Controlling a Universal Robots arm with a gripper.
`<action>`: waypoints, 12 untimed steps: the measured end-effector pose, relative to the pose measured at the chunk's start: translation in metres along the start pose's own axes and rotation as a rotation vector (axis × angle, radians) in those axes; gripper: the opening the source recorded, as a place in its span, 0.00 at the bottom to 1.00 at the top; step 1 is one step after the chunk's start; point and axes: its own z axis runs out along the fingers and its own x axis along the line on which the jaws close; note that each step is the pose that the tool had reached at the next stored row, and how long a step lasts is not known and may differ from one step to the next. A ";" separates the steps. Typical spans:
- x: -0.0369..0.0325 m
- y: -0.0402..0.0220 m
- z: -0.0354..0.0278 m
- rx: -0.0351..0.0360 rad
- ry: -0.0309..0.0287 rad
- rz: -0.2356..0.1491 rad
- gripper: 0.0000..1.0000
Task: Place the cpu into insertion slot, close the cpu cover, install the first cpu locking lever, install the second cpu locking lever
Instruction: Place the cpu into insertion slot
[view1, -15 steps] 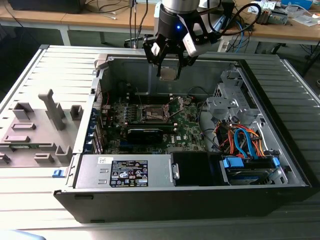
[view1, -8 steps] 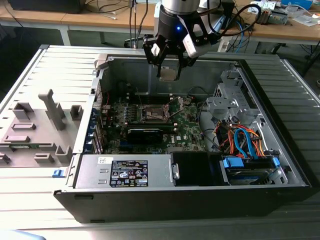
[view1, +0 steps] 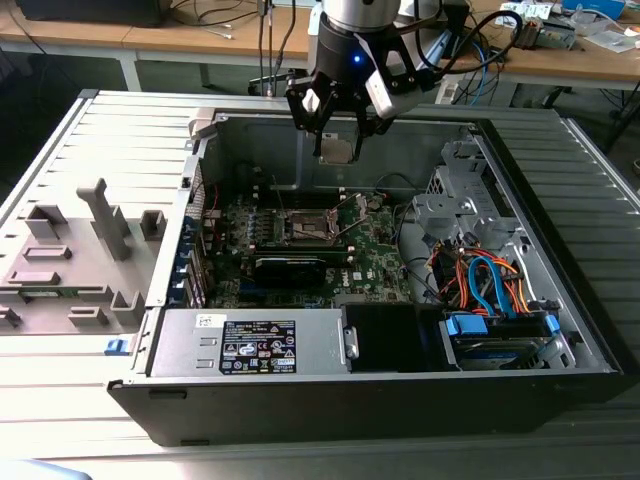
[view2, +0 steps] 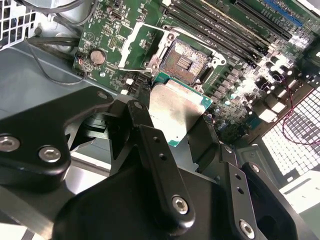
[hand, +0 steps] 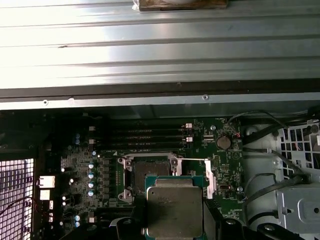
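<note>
Exterior view, left to right: grey fixtures on table; open case; pincer high over motherboard, clamped on cpu, chip in air near case rear wall; slot below, uncovered, cpu not seated; blue and orange cables at exterior view's right. Second wrist view: black fingers grip cpu by opposite edges; slot bare, cover swung open beside it
</note>
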 end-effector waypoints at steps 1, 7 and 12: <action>0.0000 -0.0002 0.0001 0.0000 0.0000 0.000 0.55; -0.0001 -0.0009 0.0010 0.0014 0.0000 0.000 0.55; -0.0001 -0.0011 0.0017 0.0213 -0.0006 0.000 0.55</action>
